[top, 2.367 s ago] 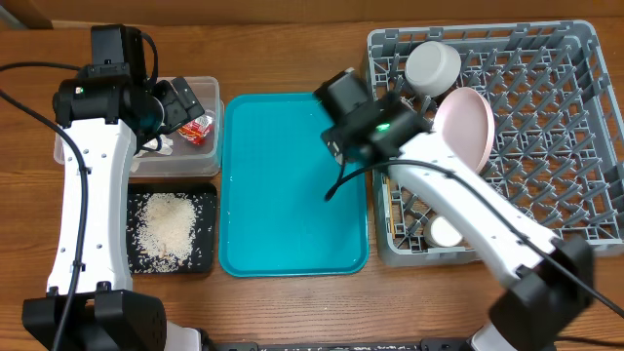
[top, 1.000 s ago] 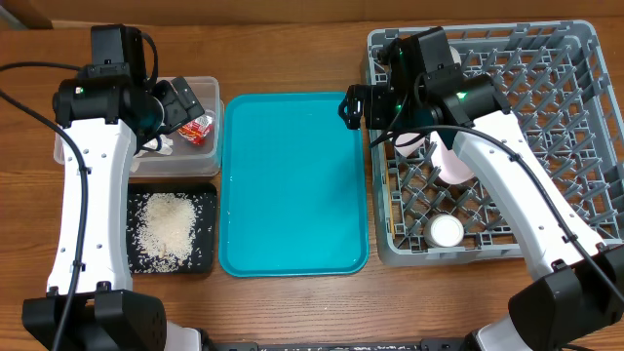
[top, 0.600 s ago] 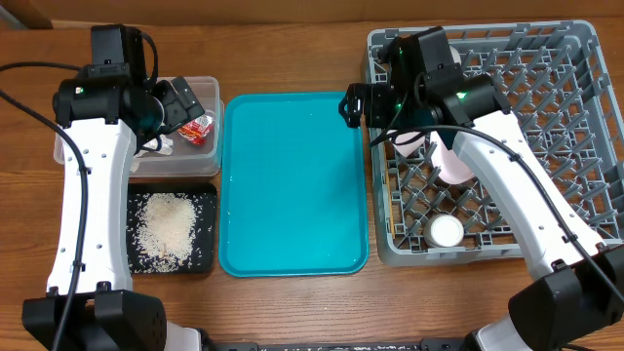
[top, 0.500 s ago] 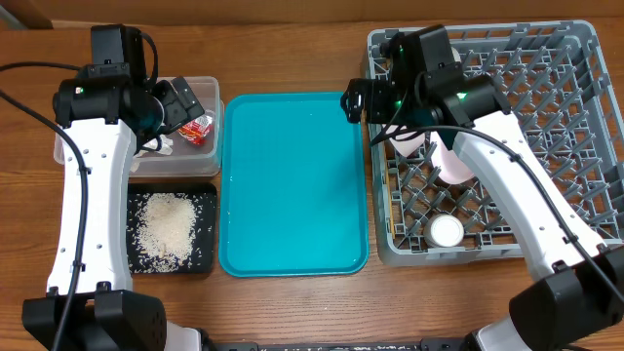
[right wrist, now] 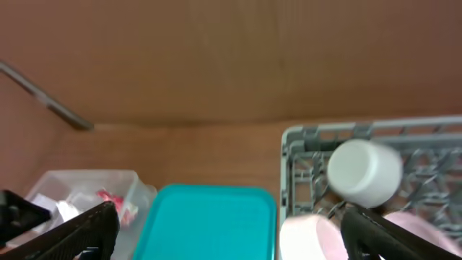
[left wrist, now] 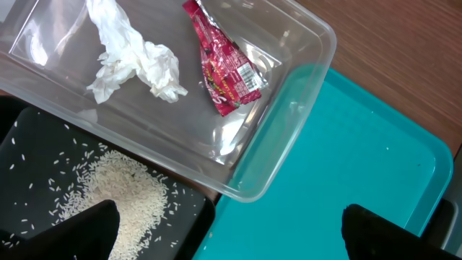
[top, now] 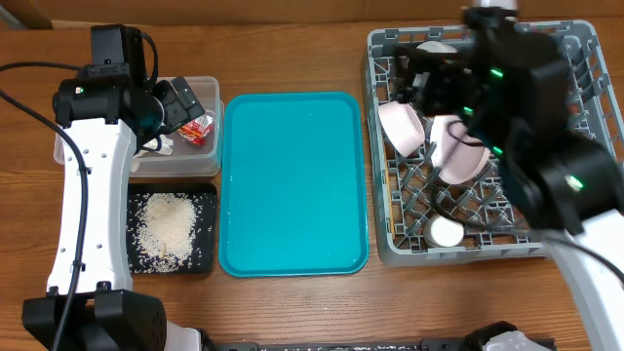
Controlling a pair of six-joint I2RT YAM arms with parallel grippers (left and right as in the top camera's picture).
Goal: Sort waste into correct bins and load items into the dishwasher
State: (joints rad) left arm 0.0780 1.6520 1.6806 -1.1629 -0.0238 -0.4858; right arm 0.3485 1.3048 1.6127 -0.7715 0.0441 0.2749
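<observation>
Rice [top: 166,229] lies in the black tray [top: 205,210]. The tissue [left wrist: 137,61] and red wrapper [left wrist: 227,76] lie in the clear tub [left wrist: 303,43]. In my grey dish rack [top: 585,117] the pink plate [top: 458,154] leans among the pegs, with the small bowl [top: 401,125] just beside it and the white cup [top: 447,231] near the front. My left tool [left wrist: 231,231] hangs over the tub, spread wide, holding nothing. My right tool [right wrist: 231,231] is high above the rack, spread wide and empty.

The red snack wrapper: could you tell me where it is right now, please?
Overhead view, left side: the red snack wrapper lies inside the clear tub, beside the white tissue.
</observation>
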